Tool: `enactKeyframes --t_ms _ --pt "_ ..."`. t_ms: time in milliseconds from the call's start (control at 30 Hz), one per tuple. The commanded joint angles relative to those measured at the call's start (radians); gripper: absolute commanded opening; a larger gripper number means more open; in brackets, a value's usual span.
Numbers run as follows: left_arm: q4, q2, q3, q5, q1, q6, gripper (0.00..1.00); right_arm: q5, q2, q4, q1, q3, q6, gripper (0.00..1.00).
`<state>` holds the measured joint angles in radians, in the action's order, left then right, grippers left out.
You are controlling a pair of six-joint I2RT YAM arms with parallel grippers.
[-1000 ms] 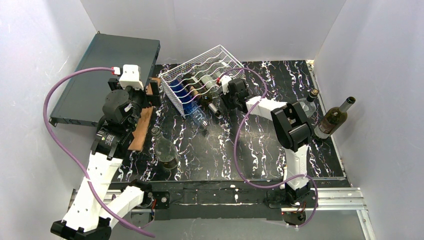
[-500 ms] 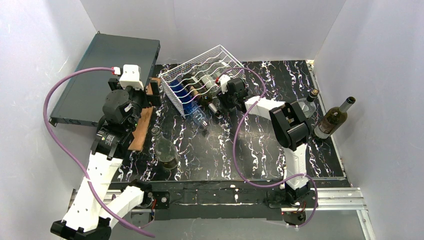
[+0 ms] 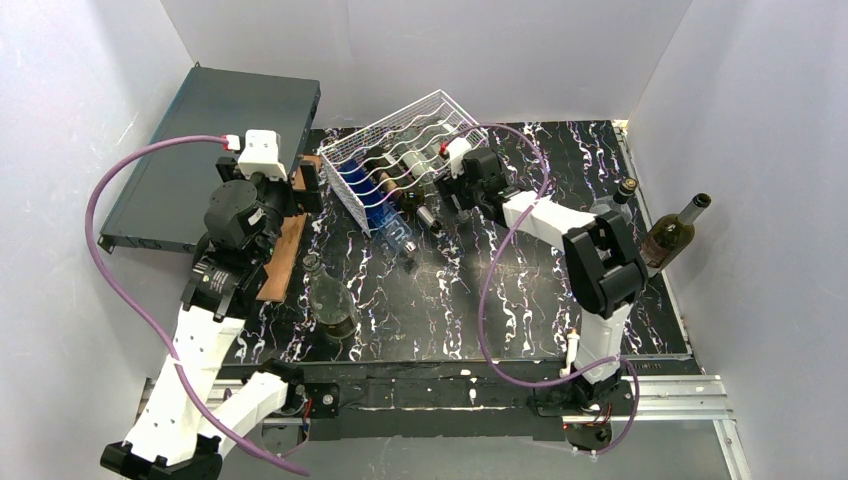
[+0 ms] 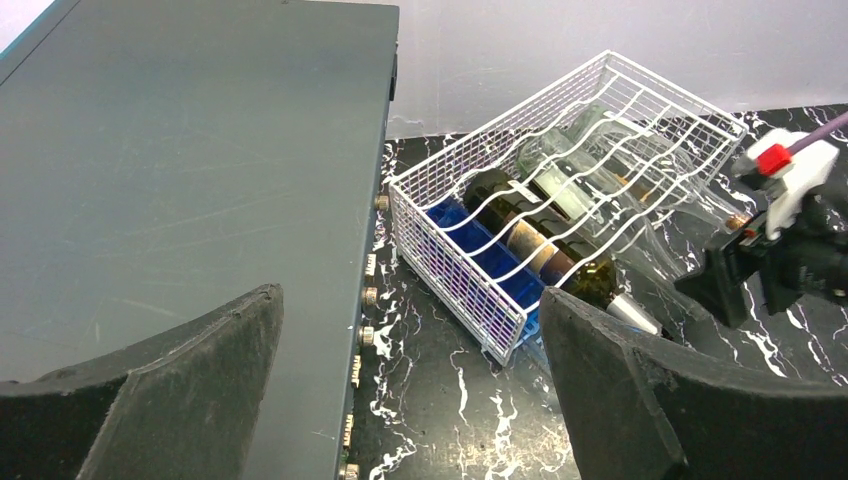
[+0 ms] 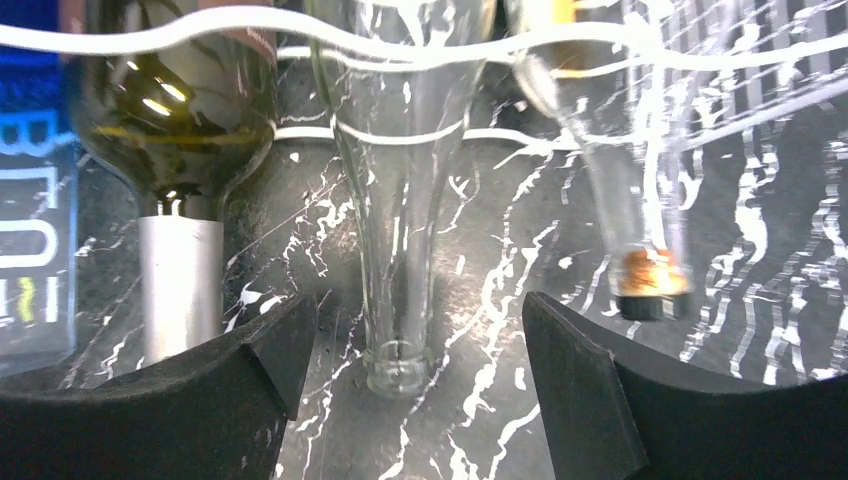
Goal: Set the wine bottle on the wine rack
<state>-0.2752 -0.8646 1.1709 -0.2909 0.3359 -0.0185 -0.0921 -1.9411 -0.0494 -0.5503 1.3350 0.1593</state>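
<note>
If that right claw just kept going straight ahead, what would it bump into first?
Probably the clear glass bottle lying in the white wire-grid rack: its neck sits between the fingers of the open right gripper, so its widening shoulder likely comes first.

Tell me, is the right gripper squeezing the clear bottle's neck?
No, the right gripper stands open, gaps showing either side of the clear bottle's neck.

One wine rack (image 3: 425, 105), four bottles (image 5: 180, 100) inside, three bottles (image 3: 668, 238) outside; one grey box (image 3: 220, 140).

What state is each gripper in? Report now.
Left gripper: open, empty.
Right gripper: open, straddling the neck of the clear bottle, not gripping it.
</note>
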Motion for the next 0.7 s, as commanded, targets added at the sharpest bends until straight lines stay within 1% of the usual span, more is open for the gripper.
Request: enactKeyframes --t_ms 0,100,233,300,400,500,667 --pt "0.037 0.026 -0.010 -0.001 0.002 0.003 0.99 -0.049 0.146 0.037 -0.002 -0.010 -0.033 0.84" --pt "0.040 0.037 -0.014 -0.005 0.003 0.005 0.99 -0.036 0.223 0.076 -0.003 -0.039 -0.063 0.84" --pt "0.041 0.052 -0.013 -0.005 0.004 0.005 1.00 0.138 0.327 0.069 -0.035 -0.104 -0.138 0.82" --pt "0.042 0.065 -0.014 -0.009 0.003 0.005 0.99 0.162 0.389 0.059 -0.093 -0.146 -0.152 0.82" --pt "0.044 0.079 -0.015 -0.020 0.004 0.002 0.99 0.162 0.463 0.011 -0.218 -0.188 -0.153 0.82" --pt "0.045 0.093 -0.016 -0.026 0.004 0.000 0.99 0.164 0.520 -0.034 -0.345 -0.219 -0.201 0.83" --pt "0.044 0.113 -0.014 -0.034 0.008 -0.001 0.99 0.174 0.525 -0.059 -0.490 -0.167 -0.257 0.82"
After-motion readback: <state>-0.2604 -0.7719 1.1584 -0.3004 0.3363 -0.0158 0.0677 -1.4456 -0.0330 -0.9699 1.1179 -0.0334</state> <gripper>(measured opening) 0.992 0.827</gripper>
